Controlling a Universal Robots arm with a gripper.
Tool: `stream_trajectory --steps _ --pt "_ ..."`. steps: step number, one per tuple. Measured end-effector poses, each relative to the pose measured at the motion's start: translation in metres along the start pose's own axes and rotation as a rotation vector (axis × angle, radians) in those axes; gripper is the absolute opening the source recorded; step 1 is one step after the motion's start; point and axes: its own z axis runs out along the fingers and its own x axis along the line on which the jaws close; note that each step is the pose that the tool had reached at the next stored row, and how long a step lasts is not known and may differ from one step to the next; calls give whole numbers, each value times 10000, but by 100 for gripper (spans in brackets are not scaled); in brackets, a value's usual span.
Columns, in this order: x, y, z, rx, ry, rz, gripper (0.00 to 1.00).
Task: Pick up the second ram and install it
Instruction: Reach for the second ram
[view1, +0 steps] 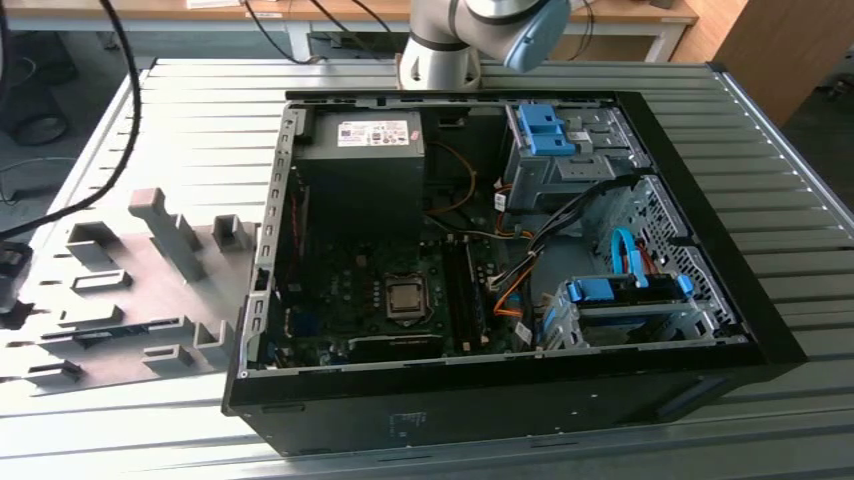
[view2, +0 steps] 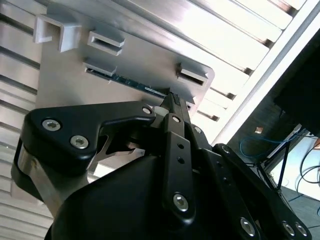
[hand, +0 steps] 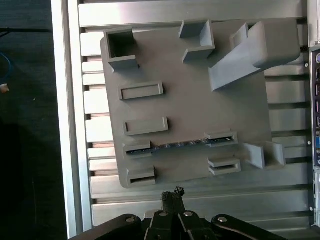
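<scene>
- My gripper has its fingers drawn together with nothing between them. In both wrist views it hangs near the grey fixture plate but is not touching anything on it.
- The second ram stands on its long edge on that plate, its ends seated in two slotted holders. In the second wrist view the stick lies just past the fingertips and apart from them.
- Risk, as I judge it: with the pincer this narrow, any descent would land the tips on the stick's top edge instead of straddling it. That could chip the board or jam it in the holders.
- The holders cover both ends, so only the middle span is free. An off-centre grasp could catch a holder wall and tilt the stick.
- The tall grey block juts up on the same plate, and a careless sweep could clip it.
- Inside the computer case, loose cables lie just beside the memory slots and could snag the stick.
- Writing: the power supply label is pale with print I cannot read, and I see no legible marking on the stick.
</scene>
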Motion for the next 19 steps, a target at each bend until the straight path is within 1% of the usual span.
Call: stream_trajectory --steps 6,7,19 --pt "-166 86 114 0 12 -1 10" --pt "-184 102 131 2 15 -2 10" --pt "-201 285 347 1 16 -1 10"
